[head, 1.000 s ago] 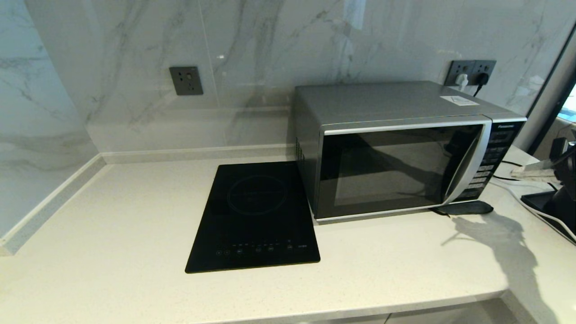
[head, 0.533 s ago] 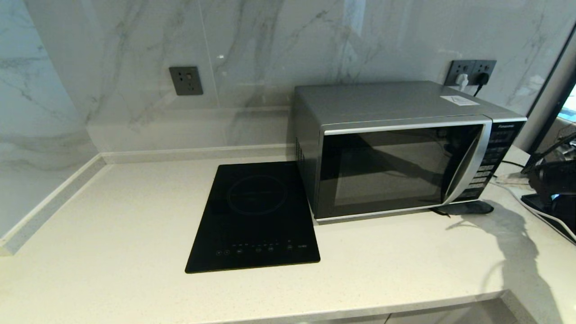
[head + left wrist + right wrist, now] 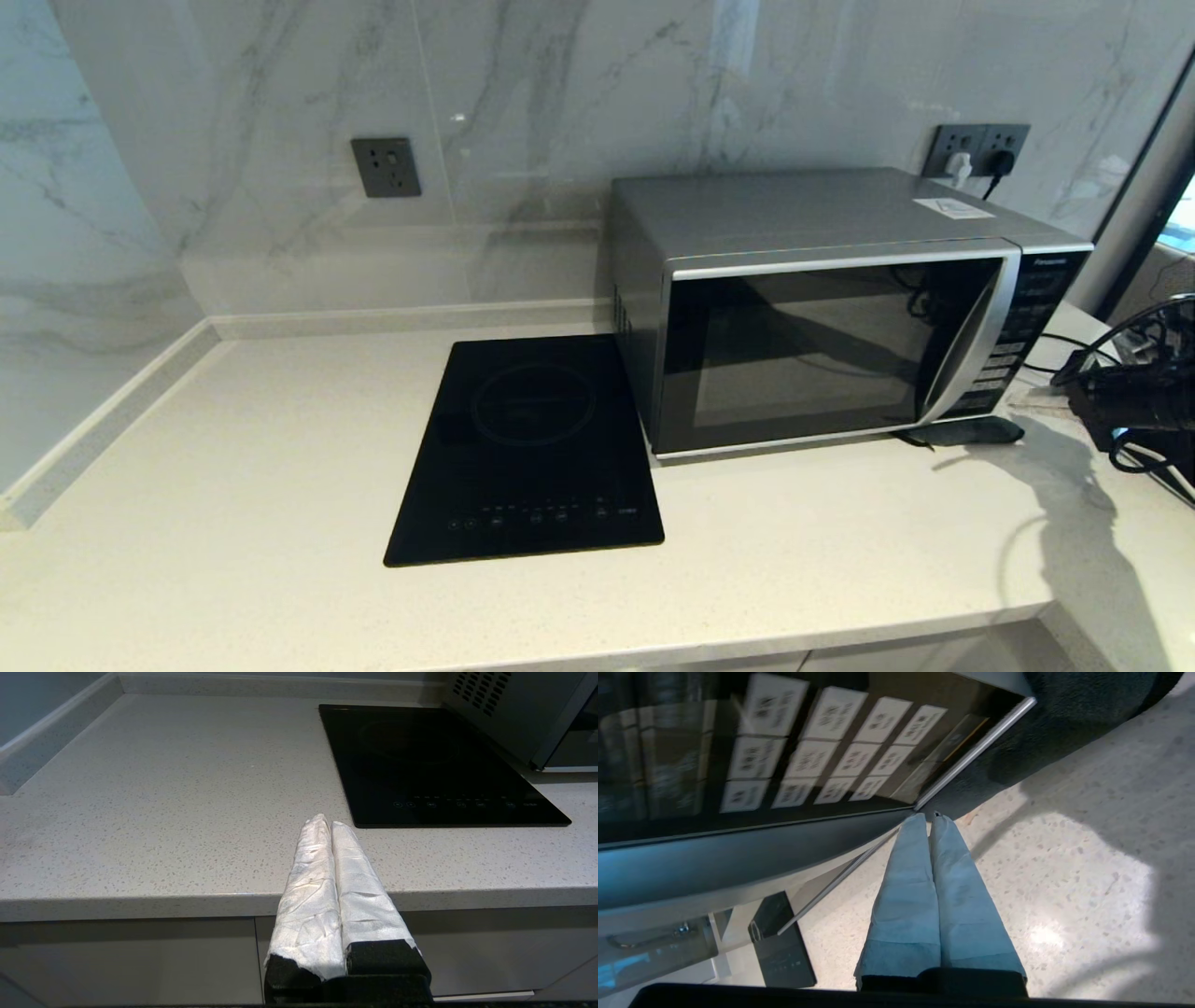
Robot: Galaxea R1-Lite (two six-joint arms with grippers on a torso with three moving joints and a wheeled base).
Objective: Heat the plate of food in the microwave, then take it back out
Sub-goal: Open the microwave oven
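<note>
My right tool (image 3: 930, 817) sits at the right end of the surface (image 3: 280, 448), its two wrapped fingers pressed together and empty, the tips close to the lower corner of the microwave (image 3: 831, 317) below the button panel (image 3: 822, 742). My left tool (image 3: 327, 823) hangs off the front edge of the surface, fingers likewise pressed together, holding nothing. The microwave door is shut. The plate of food is not visible in any view; whether it is inside behind the dark glass, I cannot tell.

Risks from here:
- Closed tips pushed at the panel may strike the wrong button or slide off the glossy face.
- A push that is too firm may shift the microwave along the surface toward the cooktop (image 3: 532, 448).
- The cables (image 3: 1074, 401) near my right arm may snag during a sweep.
</note>
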